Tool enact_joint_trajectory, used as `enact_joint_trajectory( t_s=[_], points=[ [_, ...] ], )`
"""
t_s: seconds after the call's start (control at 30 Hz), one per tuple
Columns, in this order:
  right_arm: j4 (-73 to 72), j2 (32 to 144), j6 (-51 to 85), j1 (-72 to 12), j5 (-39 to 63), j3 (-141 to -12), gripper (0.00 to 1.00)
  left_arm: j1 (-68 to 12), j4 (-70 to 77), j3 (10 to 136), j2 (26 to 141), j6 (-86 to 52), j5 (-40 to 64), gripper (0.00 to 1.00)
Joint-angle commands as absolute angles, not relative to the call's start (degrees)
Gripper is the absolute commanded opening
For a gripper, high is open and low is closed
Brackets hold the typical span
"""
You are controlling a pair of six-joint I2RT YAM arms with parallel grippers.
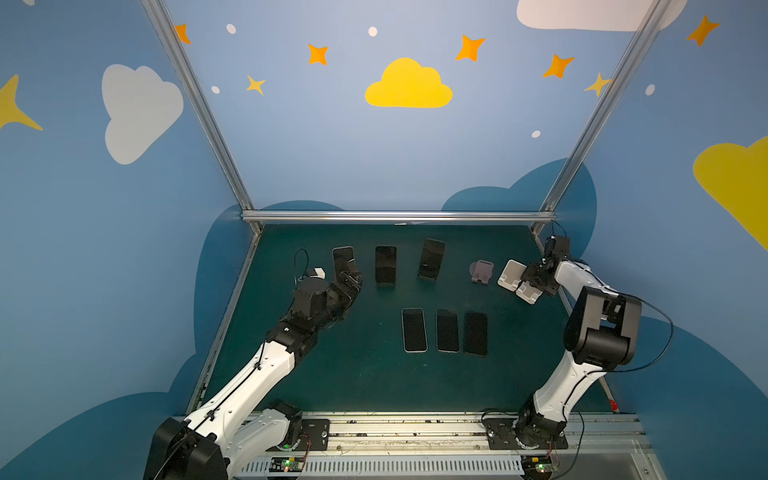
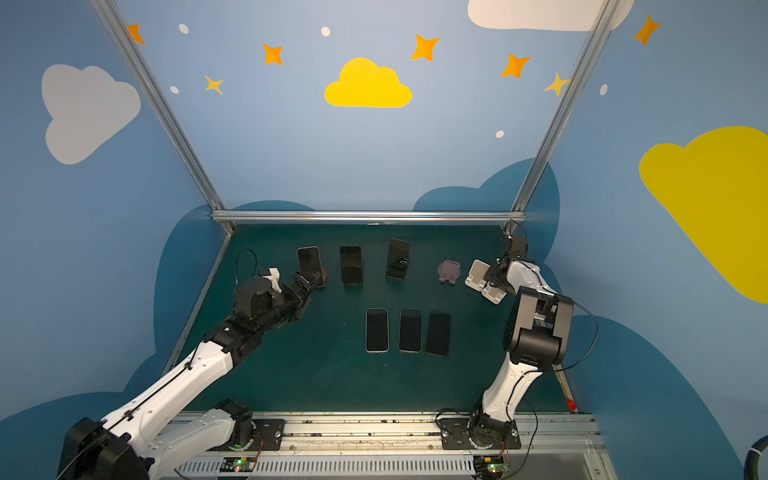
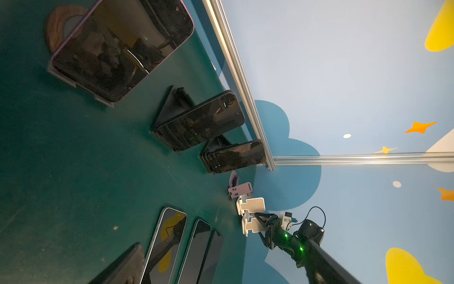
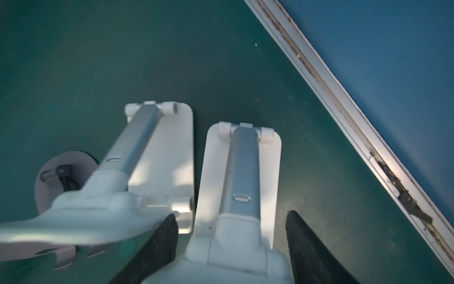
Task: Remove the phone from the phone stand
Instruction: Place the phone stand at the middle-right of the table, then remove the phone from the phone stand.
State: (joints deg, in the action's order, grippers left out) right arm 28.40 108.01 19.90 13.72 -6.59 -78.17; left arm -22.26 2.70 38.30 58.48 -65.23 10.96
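My left gripper [image 1: 350, 279], jaws wide and empty, sits just short of the pink-edged dark glass phone [image 1: 344, 257] leaning upright on its round brown stand [image 3: 59, 27]

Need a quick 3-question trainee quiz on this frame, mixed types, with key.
1. How many phones lie flat on the table?
2. True or false: the left gripper is shut on a phone.
3. The right gripper straddles: A) a white stand B) the pinkish stand C) a flat phone.
Key: 1. Three. 2. False, its jaws are open. 3. A.
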Motion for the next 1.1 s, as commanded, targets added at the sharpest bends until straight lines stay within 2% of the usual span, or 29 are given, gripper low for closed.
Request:
enact_joint_trajectory(
  t_s=[0.0,0.23,0.57,0.77,0.93,1.07],
  points=[
    [36.7,110.5,21.3,16.5,-3.0,-82.6,0.64,-21.7,1.8,39.9,58.3,-63.7,10.0,1.0],
    [36.8,110.6,21.0,16.5,-4.0,-82.0,0.67,-21.3,2.8,40.4,59.5,-63.6,10.8,1.0],
    [39.3,108.6,23.1,14.0,-9.0,-81.3,0.87,-20.7,2.0,40.2,59.1,-62.5,11.2,1.0],
    [43.4,98.4,28.9,13.4,-15.5,-78.7,0.89,-21.6,-10.5,48.1,58.8,-51.5,10.3,0.99],
    [44.4,84.2,30.5,10.8,-16.4,-72.8,0.89,-23.2,-20.3,51.8,58.1,-45.6,0.6,0.99],
    [40.8,71.8,27.9,5.0,-15.3,-67.6,0.89,-25.1,-26.6,53.5,59.2,-41.5,-12.8,1.0]
  ],
)
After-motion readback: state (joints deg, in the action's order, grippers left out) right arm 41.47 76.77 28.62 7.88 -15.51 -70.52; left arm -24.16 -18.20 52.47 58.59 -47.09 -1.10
